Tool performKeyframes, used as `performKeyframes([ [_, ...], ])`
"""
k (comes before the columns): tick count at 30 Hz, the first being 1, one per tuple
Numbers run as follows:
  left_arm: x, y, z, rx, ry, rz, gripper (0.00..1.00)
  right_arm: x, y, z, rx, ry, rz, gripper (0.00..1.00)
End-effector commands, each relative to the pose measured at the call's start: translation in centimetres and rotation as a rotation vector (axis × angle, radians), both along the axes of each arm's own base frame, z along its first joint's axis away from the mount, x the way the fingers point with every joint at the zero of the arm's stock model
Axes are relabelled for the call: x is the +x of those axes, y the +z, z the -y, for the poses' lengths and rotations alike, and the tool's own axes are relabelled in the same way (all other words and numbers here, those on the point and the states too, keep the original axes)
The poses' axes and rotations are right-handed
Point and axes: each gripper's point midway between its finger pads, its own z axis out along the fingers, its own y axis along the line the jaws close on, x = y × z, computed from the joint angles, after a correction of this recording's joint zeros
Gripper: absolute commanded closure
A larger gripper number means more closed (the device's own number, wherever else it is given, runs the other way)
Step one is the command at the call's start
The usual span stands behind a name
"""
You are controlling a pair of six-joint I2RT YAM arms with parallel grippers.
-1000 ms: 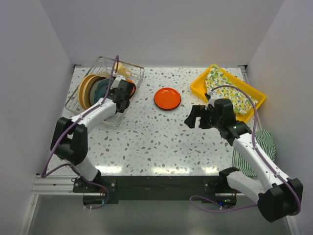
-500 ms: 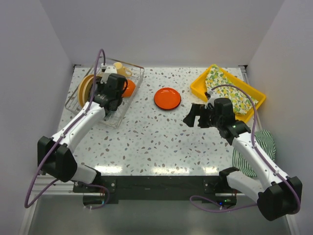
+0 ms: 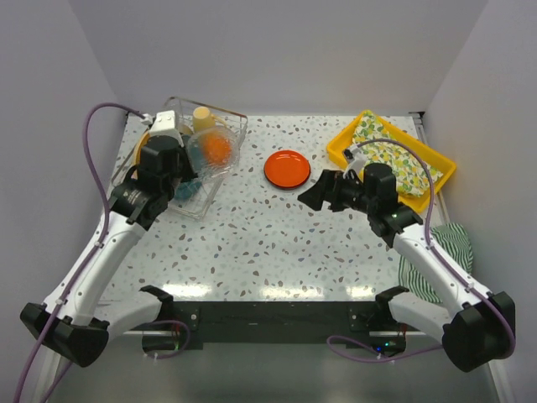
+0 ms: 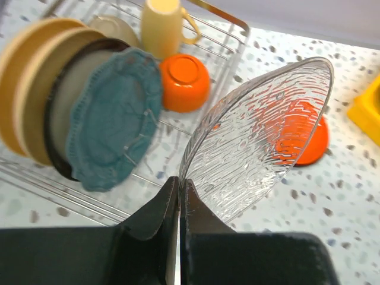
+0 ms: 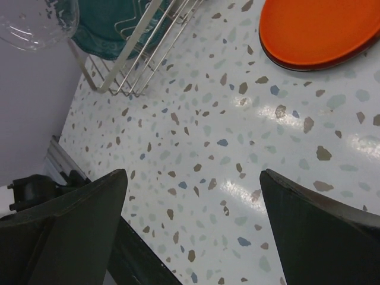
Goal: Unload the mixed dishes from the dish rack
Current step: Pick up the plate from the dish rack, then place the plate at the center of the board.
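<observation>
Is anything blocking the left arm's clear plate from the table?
Nothing visible. The left end effector holds the clear plate at the dish rack's right side; bare table lies between rack and orange plate.

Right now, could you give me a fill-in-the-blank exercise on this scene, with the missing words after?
1. The left gripper is shut on the ____.
2. The orange plate lies flat on the ____.
3. In the rack, the mug stands next to an orange ____.
4. The right gripper is ____.
Missing words: clear plate; table; bowl; open.
</observation>
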Motion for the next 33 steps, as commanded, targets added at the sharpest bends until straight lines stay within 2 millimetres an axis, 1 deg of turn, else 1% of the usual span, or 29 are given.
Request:
performKeyframes([
  [1, -1.2, -2.5, 5.3, -0.248, -0.178, -0.076, 1.0, 0.5, 3.4, -2.7, 0.118, 0.06, 0.069, 0.02],
  [2, -1.4, -2.9, 5.7, -0.271, -0.195, -0.086, 1.0, 0.3, 3.3, -3.3, 0.116, 0.073, 0.061, 0.03],
  [3, -1.8, -3.1, 6.6, -0.311, -0.219, -0.098, 1.0, 0.7, 3.9, -3.9, 0.125, 0.082, 0.079, 0.04],
  [4, -2.1, -4.0, 6.9, -0.322, -0.227, -0.12, 1.0, 0.6, 3.9, -4.4, 0.125, 0.093, 0.081, 0.05],
  [5, -2.4, -4.2, 7.2, -0.335, -0.238, -0.126, 1.0, 0.3, 3.9, -5.2, 0.119, 0.11, 0.085, 0.07],
  [6, -2.7, -4.4, 8.0, -0.355, -0.256, -0.133, 1.0, 0.5, 3.8, -5.7, 0.111, 0.115, 0.084, 0.08],
  [7, -2.9, -5.0, 8.2, -0.356, -0.26, -0.152, 1.0, 0.4, 3.7, -6.1, 0.107, 0.118, 0.08, 0.09],
  [8, -3.2, -5.3, 8.5, -0.36, -0.27, -0.162, 1.0, 0.0, 3.7, -6.9, 0.104, 0.138, 0.081, 0.11],
  [9, -3.5, -5.7, 9.0, -0.365, -0.282, -0.179, 1.0, 0.3, 3.2, -7.2, 0.089, 0.12, 0.074, 0.12],
  [10, -3.7, -6.0, 9.2, -0.366, -0.285, -0.19, 1.0, -0.2, 3.0, -7.9, 0.085, 0.133, 0.069, 0.13],
  [16, -5.1, -7.3, 10.3, -0.383, -0.324, -0.24, 1.0, -0.2, 1.3, -9.6, 0.033, 0.1, 0.055, 0.21],
  [19, -5.9, -8.0, 10.7, -0.389, -0.341, -0.27, 1.0, -0.1, 0.6, -10.1, 0.01, 0.084, 0.051, 0.29],
  [22, -6.6, -8.7, 11.0, -0.397, -0.355, -0.294, 1.0, 0.1, 0.2, -10.3, -0.007, 0.073, 0.056, 0.38],
  [23, -6.9, -8.8, 11.1, -0.399, -0.36, -0.3, 1.0, 0.1, 0.0, -10.3, -0.011, 0.07, 0.053, 0.43],
  [25, -7.3, -9.1, 11.2, -0.403, -0.364, -0.309, 1.0, 0.2, -0.3, -10.4, -0.024, 0.065, 0.052, 0.47],
  [26, -7.4, -9.1, 11.2, -0.408, -0.368, -0.311, 1.0, 0.3, -0.6, -10.3, -0.033, 0.057, 0.052, 0.52],
  [27, -7.6, -9.2, 11.3, -0.411, -0.373, -0.315, 1.0, 0.3, -0.8, -10.3, -0.039, 0.058, 0.047, 0.55],
  [28, -7.7, -9.3, 11.3, -0.412, -0.375, -0.318, 1.0, 0.2, -1.0, -10.3, -0.043, 0.057, 0.046, 0.6],
  [30, -7.9, -9.2, 11.4, -0.414, -0.379, -0.318, 1.0, 0.3, -1.2, -10.3, -0.049, 0.052, 0.048, 0.67],
  [33, -8.1, -9.3, 11.4, -0.416, -0.386, -0.324, 1.0, 0.2, -1.4, -10.2, -0.063, 0.05, 0.049, 0.84],
])
